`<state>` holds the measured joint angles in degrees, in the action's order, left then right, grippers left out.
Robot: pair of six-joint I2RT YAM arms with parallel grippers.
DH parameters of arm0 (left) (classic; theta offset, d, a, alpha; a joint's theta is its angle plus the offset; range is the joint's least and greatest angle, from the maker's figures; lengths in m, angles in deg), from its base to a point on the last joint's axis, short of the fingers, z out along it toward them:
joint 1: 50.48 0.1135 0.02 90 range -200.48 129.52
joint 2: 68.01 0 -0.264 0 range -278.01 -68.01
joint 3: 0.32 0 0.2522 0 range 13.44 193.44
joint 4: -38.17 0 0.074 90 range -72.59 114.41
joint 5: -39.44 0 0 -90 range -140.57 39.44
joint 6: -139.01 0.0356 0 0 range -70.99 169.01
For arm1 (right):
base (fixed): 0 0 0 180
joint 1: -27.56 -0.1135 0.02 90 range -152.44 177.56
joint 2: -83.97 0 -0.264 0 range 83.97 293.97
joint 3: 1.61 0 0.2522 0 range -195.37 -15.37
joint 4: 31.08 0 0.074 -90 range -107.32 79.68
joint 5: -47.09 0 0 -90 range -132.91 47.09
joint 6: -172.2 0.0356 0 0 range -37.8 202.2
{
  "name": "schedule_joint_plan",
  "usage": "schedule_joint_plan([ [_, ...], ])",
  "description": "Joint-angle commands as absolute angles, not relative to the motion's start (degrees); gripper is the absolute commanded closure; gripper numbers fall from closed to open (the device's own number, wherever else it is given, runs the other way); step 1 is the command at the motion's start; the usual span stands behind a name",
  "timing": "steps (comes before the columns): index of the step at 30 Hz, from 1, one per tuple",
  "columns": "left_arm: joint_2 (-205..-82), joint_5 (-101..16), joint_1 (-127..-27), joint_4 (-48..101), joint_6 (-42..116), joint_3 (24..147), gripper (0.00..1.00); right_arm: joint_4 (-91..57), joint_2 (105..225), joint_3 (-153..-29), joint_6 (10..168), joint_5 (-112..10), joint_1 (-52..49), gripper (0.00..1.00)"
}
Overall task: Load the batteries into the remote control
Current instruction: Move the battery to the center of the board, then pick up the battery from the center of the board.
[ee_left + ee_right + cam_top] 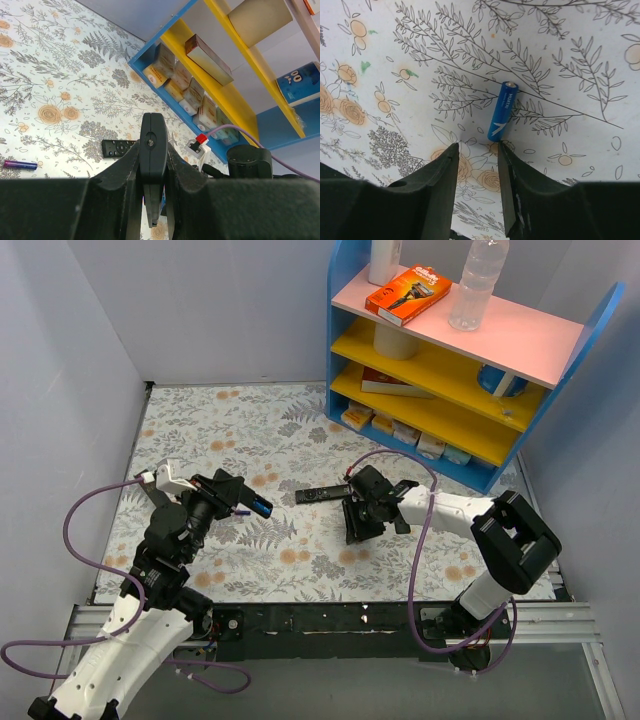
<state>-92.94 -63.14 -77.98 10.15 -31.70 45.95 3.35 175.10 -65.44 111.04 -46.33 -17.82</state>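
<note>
A: From above?
B: Left gripper [232, 500] raised over the floral cloth [250, 430]; right gripper [368, 518] low, beside a buttoned remote [322, 494].
A: Left wrist?
B: Fingers pinched on a black object. A battery [20, 164] lies on the cloth, far left.
A: Right wrist?
B: Fingers spread — the other battery [502, 111] lies on the cloth just ahead of the gap.

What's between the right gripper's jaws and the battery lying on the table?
Only bare flowered tablecloth. The right wrist view shows the right gripper, jaws open, just short of the battery, with nothing else between them.
</note>
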Motion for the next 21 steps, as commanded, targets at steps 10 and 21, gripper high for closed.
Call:
schedule_joint_plan([
  [10,-91.65,-62.87,-78.07,10.52,-30.62,46.31,1.00,5.54,179.41,-66.52,109.80,-49.06,-18.05,0.56],
  [21,-90.33,-63.75,-78.07,8.85,-30.53,46.75,1.00,12.29,177.40,-67.93,104.98,-54.42,-18.05,0.54],
])
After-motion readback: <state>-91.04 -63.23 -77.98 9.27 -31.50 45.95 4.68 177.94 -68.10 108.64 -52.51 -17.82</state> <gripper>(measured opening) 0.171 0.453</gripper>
